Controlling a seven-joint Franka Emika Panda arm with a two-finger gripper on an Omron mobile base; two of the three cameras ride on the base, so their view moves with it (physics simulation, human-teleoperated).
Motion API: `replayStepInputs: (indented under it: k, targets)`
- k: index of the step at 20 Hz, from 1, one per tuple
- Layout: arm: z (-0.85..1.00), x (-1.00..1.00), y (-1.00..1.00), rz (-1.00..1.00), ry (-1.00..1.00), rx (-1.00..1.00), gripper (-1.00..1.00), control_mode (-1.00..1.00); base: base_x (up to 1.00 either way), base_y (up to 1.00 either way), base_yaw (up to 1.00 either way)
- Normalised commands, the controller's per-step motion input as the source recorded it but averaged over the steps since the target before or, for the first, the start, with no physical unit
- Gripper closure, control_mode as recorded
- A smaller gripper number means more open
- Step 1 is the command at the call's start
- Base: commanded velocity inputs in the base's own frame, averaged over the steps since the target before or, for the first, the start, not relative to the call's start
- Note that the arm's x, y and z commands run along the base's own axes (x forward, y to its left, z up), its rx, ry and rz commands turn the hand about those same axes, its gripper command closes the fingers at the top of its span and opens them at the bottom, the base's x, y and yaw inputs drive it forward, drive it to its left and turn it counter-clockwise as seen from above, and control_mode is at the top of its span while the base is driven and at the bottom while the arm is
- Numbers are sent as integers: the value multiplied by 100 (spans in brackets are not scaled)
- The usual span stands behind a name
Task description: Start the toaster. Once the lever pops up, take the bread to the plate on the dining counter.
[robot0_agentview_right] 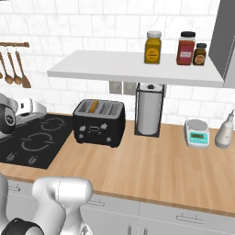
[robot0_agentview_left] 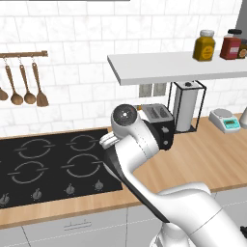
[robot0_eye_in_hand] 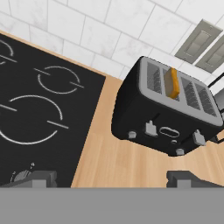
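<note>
The black toaster (robot0_agentview_right: 98, 121) stands on the wood counter by the tiled wall, right of the hob. Its silvery slotted top (robot0_eye_in_hand: 179, 85) faces up, and two levers (robot0_eye_in_hand: 151, 128) sit on its long face. A slice of bread (robot0_eye_in_hand: 172, 83) stands in one slot with its golden crust poking out; it also appears as bread (robot0_agentview_right: 93, 106). My gripper (robot0_eye_in_hand: 111, 179) is open, hanging above the counter and hob edge, in front of the toaster and apart from it. In the left base view my arm covers part of the toaster (robot0_agentview_left: 161, 120). The plate and dining counter are out of view.
A black hob (robot0_agentview_left: 48, 164) lies left of the toaster. A paper towel holder (robot0_agentview_right: 149, 110), a kitchen scale (robot0_agentview_right: 197, 133) and a white bottle (robot0_agentview_right: 226, 131) stand to the right. A white shelf (robot0_agentview_right: 133, 69) with jars hangs above. Wooden utensils (robot0_agentview_left: 24, 87) hang on the wall.
</note>
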Motion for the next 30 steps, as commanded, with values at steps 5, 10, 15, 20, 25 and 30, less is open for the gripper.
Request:
replayStepInputs:
  k: [5,10,15,20,25,30]
  targets:
    - [0,0,0,0,0,0,-100,-100,0,0,0]
    - [0,0,0,0,0,0,-100,-100,0,0,0]
    - [0,0,0,0,0,0,-100,-100,0,0,0]
    - [0,0,0,0,0,0,-100,-100,0,0,0]
    - [0,0,0,0,0,0,-100,-100,0,0,0]
    - [0,0,0,0,0,0,-100,-100,0,0,0]
